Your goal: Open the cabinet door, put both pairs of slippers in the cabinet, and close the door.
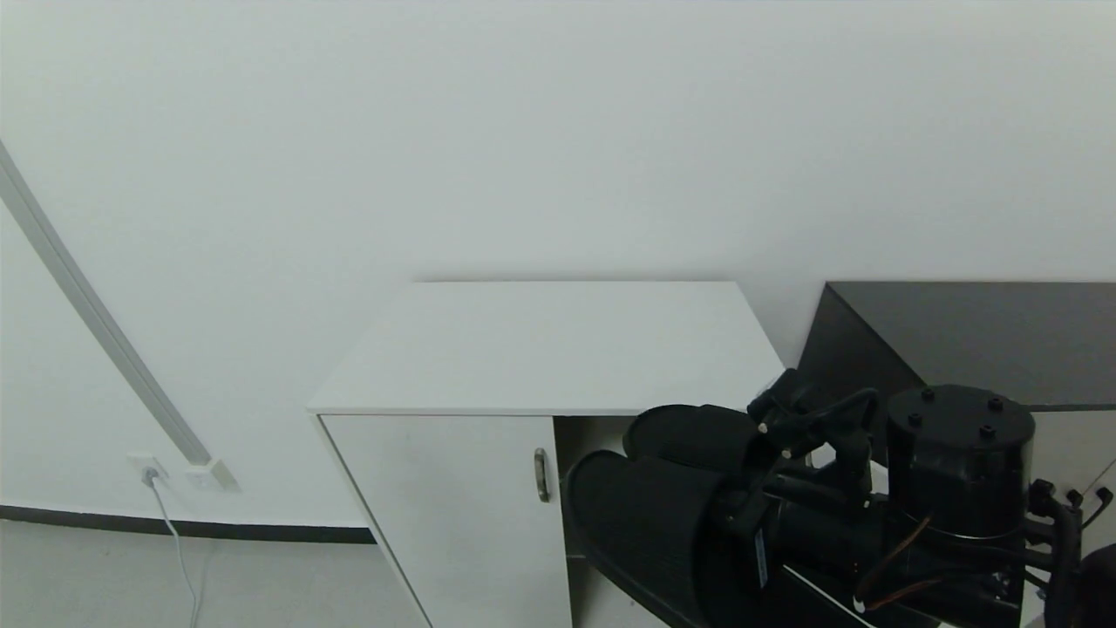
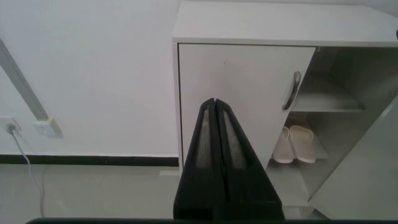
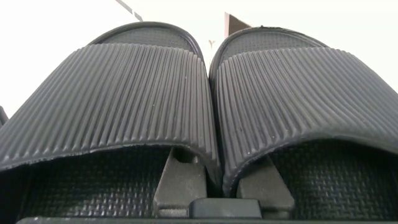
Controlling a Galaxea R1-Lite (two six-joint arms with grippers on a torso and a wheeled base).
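1. The right arm [image 1: 837, 532] enters at the lower right of the head view, with the forearm extended forward and toward the robot's left.
2. The right gripper [image 3: 219, 186] has one finger [image 3: 179, 183] under the strap of each of the black slippers [image 1: 654, 515]. The two fingers clamp the slippers' adjoining inner sides between them.
3. The pair is held side by side, toes pointing away from the wrist and resting on nothing.
4. The left gripper [image 2: 214, 106] has its fingers [image 2: 202, 149] pressed flat together along their whole length, with no gap and nothing between them.
5. The left gripper points forward, held aloft and touching nothing.
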